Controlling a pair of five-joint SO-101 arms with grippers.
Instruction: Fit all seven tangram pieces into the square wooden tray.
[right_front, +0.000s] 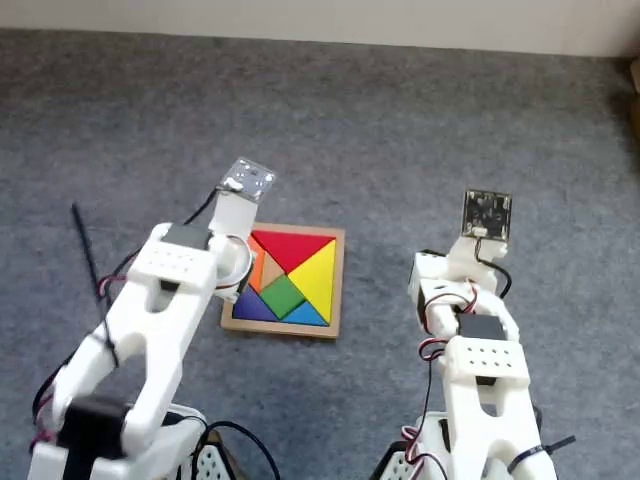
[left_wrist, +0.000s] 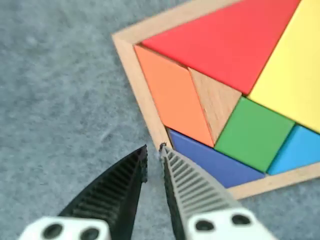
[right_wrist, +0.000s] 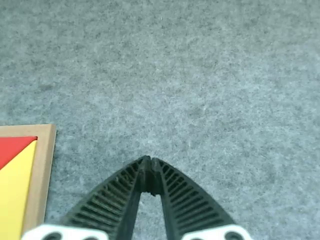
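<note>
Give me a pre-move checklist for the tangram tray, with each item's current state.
1. Left gripper empty: ok, slightly open, nothing between its fingers.
2. Right gripper empty: ok, shut over the grey carpet.
3. Six coloured pieces lying flat in the wooden tray: ok.
4. Wood-coloured triangle beside the orange piece is a piece, not a gap: cannot tell.
5. Left gripper clear of the tray rim: cannot tell; its tips sit right at the rim by the dark blue piece.

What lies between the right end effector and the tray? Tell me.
Bare grey carpet separates the right end effector from the tray, seen in the right wrist view.
</note>
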